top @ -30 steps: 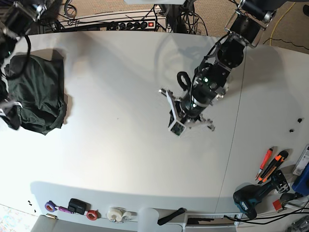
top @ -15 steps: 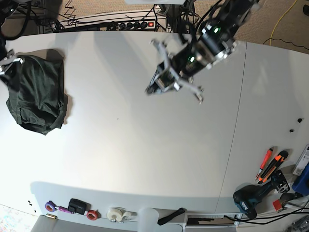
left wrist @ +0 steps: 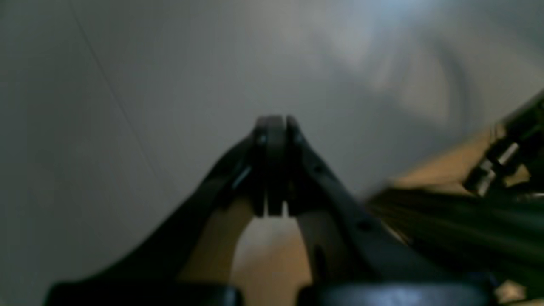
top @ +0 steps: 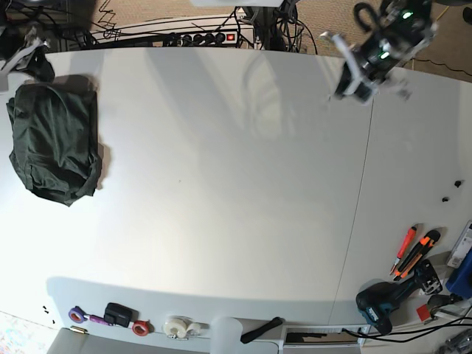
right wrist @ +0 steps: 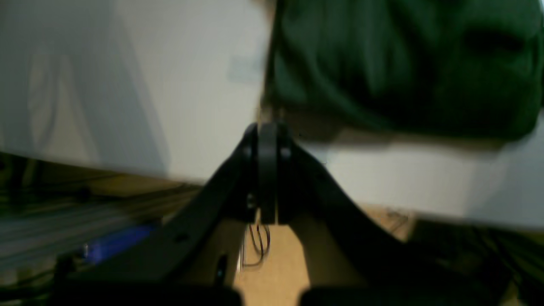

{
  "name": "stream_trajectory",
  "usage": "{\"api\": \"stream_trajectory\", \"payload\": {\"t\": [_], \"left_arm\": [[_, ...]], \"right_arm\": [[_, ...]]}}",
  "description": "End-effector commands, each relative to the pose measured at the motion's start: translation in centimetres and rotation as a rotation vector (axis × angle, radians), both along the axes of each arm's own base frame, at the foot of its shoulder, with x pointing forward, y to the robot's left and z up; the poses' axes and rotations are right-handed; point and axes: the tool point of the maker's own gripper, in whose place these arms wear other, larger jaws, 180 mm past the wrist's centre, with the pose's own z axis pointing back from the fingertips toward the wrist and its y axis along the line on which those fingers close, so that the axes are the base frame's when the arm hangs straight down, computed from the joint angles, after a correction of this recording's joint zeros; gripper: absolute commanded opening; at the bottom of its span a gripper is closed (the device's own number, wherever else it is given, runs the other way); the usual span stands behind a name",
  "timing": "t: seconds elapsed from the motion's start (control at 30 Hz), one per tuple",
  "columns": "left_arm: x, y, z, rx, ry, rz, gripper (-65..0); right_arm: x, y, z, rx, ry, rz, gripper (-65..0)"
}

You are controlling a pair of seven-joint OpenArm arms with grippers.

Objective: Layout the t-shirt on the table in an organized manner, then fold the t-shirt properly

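Here, along the near edge of the table (top: 221,243), tape rolls (top: 175,325) and a drill (top: 383,302) are lying untouched, while the wide white middle is standing bare. Farther back on the base view's left, the t-shirt (top: 53,140) is resting as a compact dark green bundle beside the table's edge, apart from both arms. The right gripper (top: 33,57), jaws pressed together and holding nothing, is now hanging just beyond the bundle's far corner, having swung up from its left side within the last second. The left gripper (top: 361,70), likewise closed and empty, is retreating from mid-table to the far edge. Both arms withdrawing with the bundle lying neatly suggests the folding is finished
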Motion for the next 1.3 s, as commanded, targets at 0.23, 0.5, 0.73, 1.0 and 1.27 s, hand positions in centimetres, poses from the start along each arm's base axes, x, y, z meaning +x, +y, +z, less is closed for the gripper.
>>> {"api": "stream_trajectory", "payload": {"t": [0.23, 0.5, 0.73, 1.0, 1.27], "left_arm": [[-11.6, 2.4, -2.7, -0.081, 0.405, 0.031, -65.0], [-24.4, 2.8, -12.6, -0.161, 0.860, 0.115, -65.0], [-31.2, -0.3, -21.2, -0.219, 1.032, 0.037, -65.0], [-27.2, -3.9, -27.8, -0.023, 0.951, 0.084, -65.0], [-19.7, -8.4, -29.5, 0.082, 0.737, 0.315, -65.0]], "right_arm": [[-6.2, 3.2, -3.0, 0.095, 0.254, 0.094, -65.0], [-12.8, 8.1, -13.3, 0.218, 0.538, 0.147, -65.0], [-17.6, 11.2, -24.6, 0.194, 0.693, 0.207, -65.0], [-14.7, 14.7, -32.7, 0.116, 0.706, 0.133, -65.0], [-10.3, 19.5, -35.7, 0.031, 0.718, -0.064, -65.0]]}}
